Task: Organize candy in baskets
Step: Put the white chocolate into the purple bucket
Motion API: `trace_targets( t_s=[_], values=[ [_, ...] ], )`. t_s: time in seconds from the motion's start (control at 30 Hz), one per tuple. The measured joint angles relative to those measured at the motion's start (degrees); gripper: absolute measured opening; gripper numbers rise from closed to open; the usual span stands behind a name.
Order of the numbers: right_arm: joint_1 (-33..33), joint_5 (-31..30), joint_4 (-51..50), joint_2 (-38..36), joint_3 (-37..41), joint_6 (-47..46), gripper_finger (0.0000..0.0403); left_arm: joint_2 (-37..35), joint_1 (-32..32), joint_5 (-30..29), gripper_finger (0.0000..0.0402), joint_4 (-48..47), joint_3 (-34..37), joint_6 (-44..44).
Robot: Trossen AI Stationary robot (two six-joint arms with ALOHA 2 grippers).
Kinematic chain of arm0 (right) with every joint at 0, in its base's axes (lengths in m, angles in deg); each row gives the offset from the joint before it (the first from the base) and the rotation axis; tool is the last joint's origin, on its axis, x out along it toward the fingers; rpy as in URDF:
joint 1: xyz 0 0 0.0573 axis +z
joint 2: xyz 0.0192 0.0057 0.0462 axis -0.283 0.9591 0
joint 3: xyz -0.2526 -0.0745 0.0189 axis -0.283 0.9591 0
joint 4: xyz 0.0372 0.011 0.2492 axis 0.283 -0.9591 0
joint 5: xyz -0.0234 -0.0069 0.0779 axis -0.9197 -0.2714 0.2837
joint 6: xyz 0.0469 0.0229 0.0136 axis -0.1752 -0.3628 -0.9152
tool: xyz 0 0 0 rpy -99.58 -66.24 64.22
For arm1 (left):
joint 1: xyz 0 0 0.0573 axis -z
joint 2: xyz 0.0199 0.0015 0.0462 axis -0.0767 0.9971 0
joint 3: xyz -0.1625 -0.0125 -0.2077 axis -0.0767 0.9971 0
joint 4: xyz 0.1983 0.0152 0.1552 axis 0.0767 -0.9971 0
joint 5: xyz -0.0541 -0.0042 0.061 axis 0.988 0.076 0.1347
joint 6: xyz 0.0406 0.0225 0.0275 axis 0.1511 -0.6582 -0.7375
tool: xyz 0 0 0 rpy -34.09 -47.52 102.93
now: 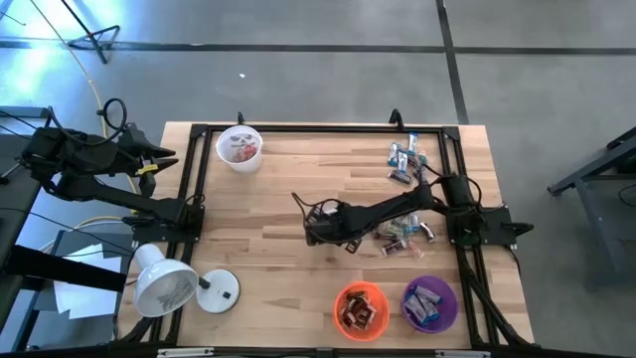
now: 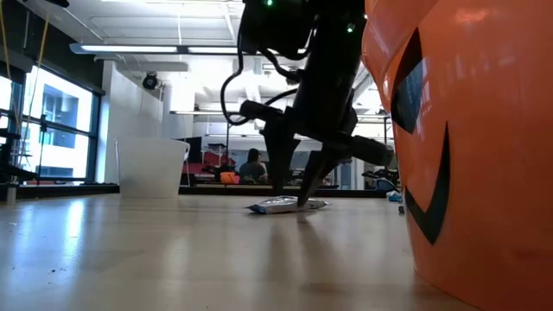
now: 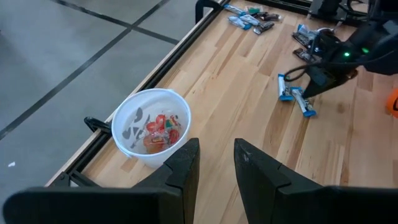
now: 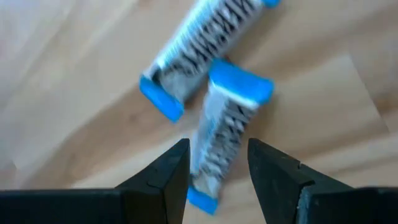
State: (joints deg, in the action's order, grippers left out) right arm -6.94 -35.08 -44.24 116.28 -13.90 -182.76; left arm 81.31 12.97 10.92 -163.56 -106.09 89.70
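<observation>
Looking straight down, the right gripper [image 1: 316,231] stood over mid-table, clearly the nearer arm, while the left gripper [image 1: 157,164] waited parted and empty off the table's left edge, by the white basket [image 1: 239,147]. From the left wrist, two blue-and-white candy bars [image 3: 296,99] lay touching on the wood right under the right arm's tip. From the right wrist, the nearer bar [image 4: 225,129] ran lengthwise into the gap between the open fingers [image 4: 166,171], which held nothing; the second bar [image 4: 205,43] lay at a slant beyond it.
</observation>
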Motion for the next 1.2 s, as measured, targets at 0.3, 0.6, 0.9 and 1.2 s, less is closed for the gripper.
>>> trace_targets(
  t_s=[0.3,0.6,0.9,1.2],
  values=[
    [-3.12,-0.04,-1.01,0.80,0.04,1.36,0.0154,0.00,0.02,-0.02,0.0088,0.00,0.00,0.07],
    [-3.57,3.52,-2.85,3.17,-0.35,1.45,0.0154,0.02,0.02,-0.02,0.0088,0.00,0.00,0.04],
    [-3.50,4.51,-3.50,3.89,-0.28,3.83,0.0127,0.02,0.00,-0.04,0.0088,0.00,0.00,0.02],
    [-3.06,4.19,-3.48,3.76,-0.15,7.44,0.0014,0.02,0.01,-0.04,0.0088,0.00,0.00,0.04]
  ],
)
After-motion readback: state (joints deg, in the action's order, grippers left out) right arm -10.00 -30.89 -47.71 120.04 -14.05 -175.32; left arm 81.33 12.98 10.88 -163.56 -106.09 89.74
